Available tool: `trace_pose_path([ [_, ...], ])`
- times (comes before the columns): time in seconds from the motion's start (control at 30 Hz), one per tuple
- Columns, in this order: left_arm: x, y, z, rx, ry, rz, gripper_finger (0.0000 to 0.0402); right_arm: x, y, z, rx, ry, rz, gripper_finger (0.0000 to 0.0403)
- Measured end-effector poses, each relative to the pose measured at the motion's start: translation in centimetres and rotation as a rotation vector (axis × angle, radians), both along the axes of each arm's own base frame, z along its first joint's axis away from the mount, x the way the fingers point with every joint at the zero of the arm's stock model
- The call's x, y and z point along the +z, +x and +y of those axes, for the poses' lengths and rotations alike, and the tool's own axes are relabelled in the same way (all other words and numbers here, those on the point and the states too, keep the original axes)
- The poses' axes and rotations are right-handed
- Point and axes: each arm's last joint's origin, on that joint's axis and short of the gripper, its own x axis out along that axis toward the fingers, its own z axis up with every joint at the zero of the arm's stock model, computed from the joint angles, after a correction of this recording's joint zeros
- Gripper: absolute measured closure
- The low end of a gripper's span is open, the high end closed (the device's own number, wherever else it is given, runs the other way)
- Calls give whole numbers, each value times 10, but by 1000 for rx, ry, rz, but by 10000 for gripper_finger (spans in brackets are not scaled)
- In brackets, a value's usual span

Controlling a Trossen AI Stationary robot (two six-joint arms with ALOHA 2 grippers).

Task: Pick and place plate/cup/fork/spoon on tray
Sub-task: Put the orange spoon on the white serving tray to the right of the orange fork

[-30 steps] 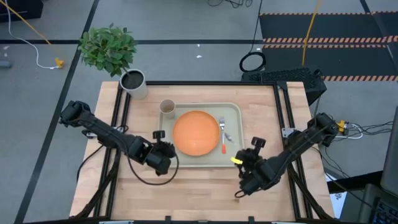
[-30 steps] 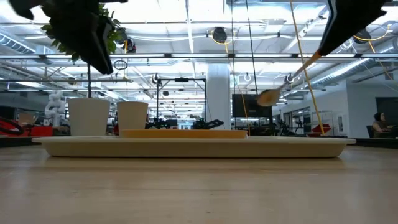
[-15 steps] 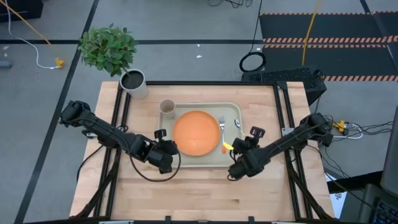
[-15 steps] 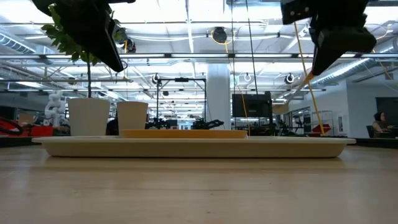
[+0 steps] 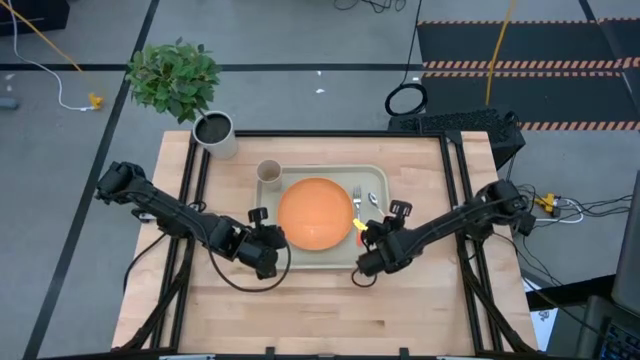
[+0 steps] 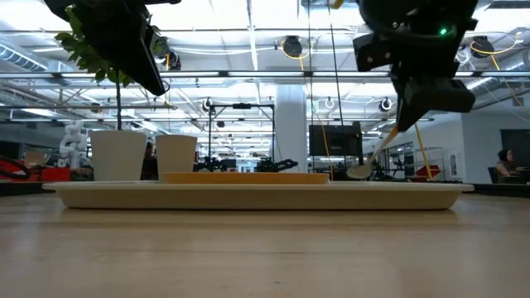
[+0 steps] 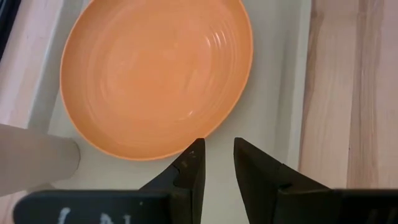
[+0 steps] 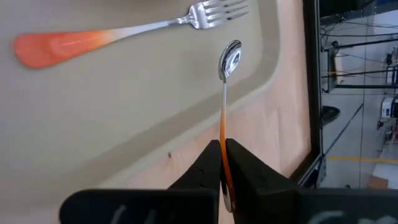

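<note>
Now the right gripper (image 5: 366,232), clamped on the spoon (image 8: 227,68) by its handle, has swung in over the tray (image 5: 330,258), bowl ahead beside the fork (image 8: 118,35), so only lowering and release remain, while the left gripper (image 5: 270,242) waits half-open by the plate (image 5: 315,212).

Both arms are dark, nearly black, built of jointed tubular links. A black cable loops from the left arm (image 5: 190,225) beside the tray (image 5: 385,180). The right arm (image 5: 460,218) shows one small green light (low view only). Each ends in two wedge-shaped dark fingers.
</note>
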Motion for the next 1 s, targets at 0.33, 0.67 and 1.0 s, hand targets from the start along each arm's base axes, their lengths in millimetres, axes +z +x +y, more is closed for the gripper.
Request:
trace_pose_path([
  [0.33,1,1,-1,-1,-5,-13,314,-20,2,-22,-30,36,27,403],
  [0.67,1,1,-1,-8,-2,-14,314,-37,-1,-25,-18,88,24,400],
  [1.0,1,2,-1,-9,-2,-15,314,-49,0,-25,-48,192,-18,367],
])
